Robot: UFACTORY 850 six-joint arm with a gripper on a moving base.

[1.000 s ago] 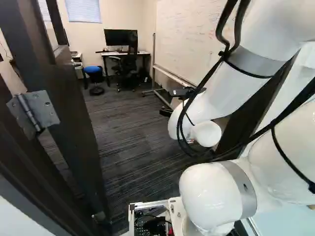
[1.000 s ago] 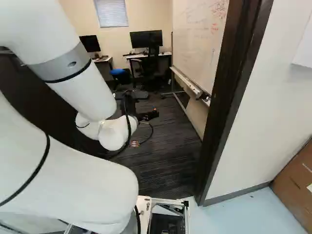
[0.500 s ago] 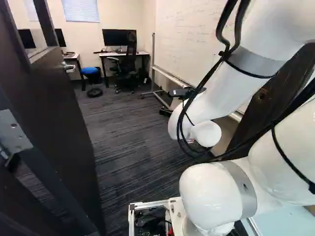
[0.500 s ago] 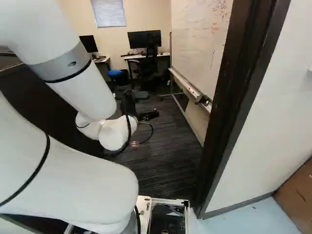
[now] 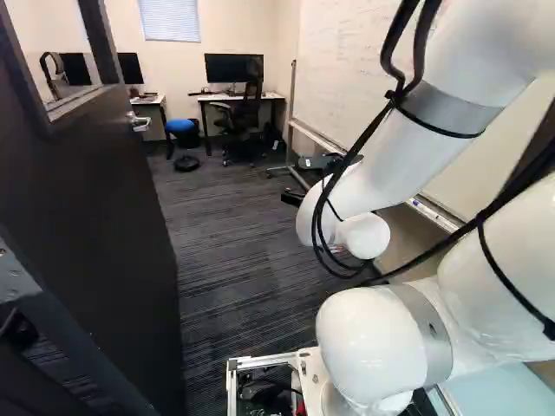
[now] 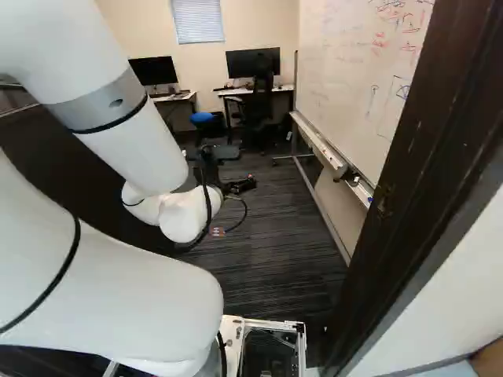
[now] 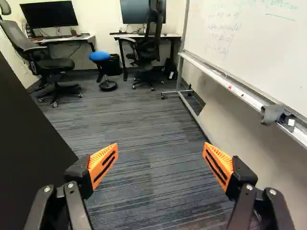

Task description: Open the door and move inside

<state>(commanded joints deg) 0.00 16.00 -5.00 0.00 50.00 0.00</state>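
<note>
Moving now: the base (image 5: pixel 251 362) has rolled farther into the doorway and swung left, the room sliding rightward in both base views, while my arm (image 6: pixel 130 118) has kept its pose. Up ahead of it goes the gripper (image 6: pixel 240 185), and the wrist view shows me its fingers spread wide, carpet (image 7: pixel 148 124) visible between the orange pads (image 7: pixel 103 165). That view also gives me a whole office chair (image 7: pixel 45 60), which the left base view catches only partly, through glass. Over to the right base view, and there's the latch plate (image 6: pixel 383 200) on the dark door frame (image 6: pixel 416 165). And the door (image 5: pixel 104 199)! It's standing open along the left of the left base view, dark and flat-faced, glass pane (image 5: pixel 54 52) above, silver lever handle (image 5: pixel 139 124) near its far edge
</note>
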